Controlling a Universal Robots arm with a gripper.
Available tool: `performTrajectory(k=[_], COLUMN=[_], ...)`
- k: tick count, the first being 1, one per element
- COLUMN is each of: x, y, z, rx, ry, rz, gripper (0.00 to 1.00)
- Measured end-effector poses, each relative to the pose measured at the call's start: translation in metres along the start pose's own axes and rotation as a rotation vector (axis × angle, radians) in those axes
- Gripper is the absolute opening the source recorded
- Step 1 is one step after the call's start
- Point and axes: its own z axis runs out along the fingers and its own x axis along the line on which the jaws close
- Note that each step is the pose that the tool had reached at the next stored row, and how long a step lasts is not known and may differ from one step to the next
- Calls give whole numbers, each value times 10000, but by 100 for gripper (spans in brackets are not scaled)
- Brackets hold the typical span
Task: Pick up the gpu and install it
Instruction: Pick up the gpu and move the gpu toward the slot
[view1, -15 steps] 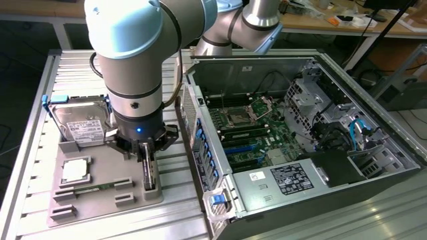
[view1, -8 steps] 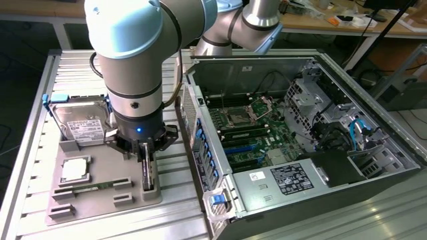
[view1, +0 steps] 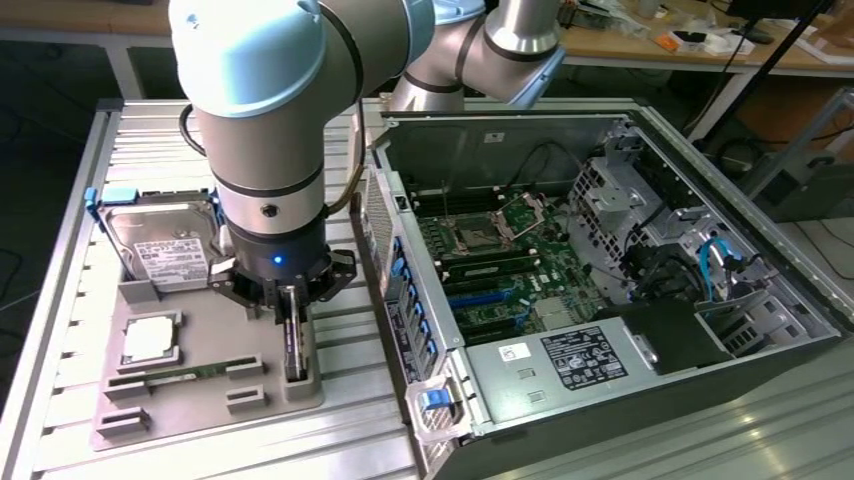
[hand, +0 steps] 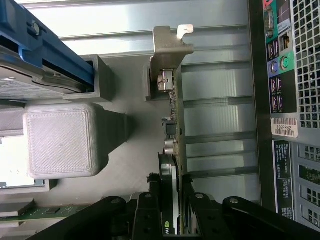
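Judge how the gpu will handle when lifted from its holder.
Probably stiff: the gpu is a flat board with a metal bracket. Likely fragile; bare parts line its edge. Standing on edge in the holder, it could tip if nudged sideways.

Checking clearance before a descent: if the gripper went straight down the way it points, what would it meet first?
The gpu, standing on edge in the grey tray directly beneath the gripper; contact looks immediate.

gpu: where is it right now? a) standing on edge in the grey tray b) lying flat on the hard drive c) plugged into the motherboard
a: the gpu stands on edge in the grey tray, with the gripper closed on it from above.
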Motion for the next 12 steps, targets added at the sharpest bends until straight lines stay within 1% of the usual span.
performTrajectory(k=[12], x=[0], y=[0], z=[0], rx=[0], ry=[0], rz=[0], gripper=[27])
